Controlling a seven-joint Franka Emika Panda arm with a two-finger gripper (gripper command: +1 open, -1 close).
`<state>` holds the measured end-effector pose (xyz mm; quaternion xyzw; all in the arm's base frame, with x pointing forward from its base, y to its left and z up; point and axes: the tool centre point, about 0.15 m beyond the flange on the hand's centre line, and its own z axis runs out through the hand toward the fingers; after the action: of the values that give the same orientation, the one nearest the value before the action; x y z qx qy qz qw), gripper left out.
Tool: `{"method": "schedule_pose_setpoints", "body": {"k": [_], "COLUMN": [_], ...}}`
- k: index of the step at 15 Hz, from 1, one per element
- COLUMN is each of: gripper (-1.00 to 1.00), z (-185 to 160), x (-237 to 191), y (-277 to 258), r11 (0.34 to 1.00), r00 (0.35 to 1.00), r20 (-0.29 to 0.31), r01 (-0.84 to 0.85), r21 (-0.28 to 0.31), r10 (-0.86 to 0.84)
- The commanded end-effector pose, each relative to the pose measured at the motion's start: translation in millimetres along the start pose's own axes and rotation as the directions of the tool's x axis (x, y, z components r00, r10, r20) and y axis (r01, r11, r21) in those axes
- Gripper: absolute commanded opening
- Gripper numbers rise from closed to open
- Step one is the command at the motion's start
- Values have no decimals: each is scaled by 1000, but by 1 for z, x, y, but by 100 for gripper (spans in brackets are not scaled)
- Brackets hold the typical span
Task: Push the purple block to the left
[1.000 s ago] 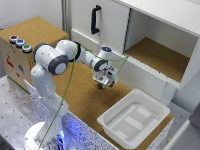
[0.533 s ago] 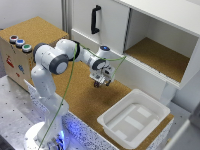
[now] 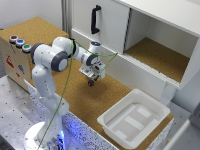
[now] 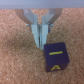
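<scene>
The purple block (image 4: 55, 57) is a small dark cube with yellow marks, lying on the cork surface. In the wrist view it sits right beside my gripper's (image 4: 39, 44) fingertips, touching or nearly touching one finger. The fingers (image 4: 34, 32) stand close together with nothing between them. In the exterior view the gripper (image 3: 91, 80) is low over the cork in front of the white cabinet, and the block (image 3: 91, 84) shows only as a dark speck under it.
A white tray (image 3: 150, 107) stands on the cork at the exterior view's right. A white cabinet (image 3: 107, 25) with a black handle and an open compartment stands behind. A box with round coloured buttons (image 3: 19, 42) is at the left.
The gripper has shifted a little toward the exterior view's left, staying low over the cork.
</scene>
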<state>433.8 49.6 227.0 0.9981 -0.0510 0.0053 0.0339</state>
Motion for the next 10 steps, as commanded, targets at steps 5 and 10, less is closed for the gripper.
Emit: {"method": "schedule_pose_setpoints", "body": {"k": [5,10], "gripper": [100,100], "z": [-49,-49], "x": [-24,-24], "y": [15,15], "r11": [997,997], "r00": [995,995], "r20": [-86,-86], "r01": [-54,-54], "r21": [-53,-53], "r10": [49,49]}}
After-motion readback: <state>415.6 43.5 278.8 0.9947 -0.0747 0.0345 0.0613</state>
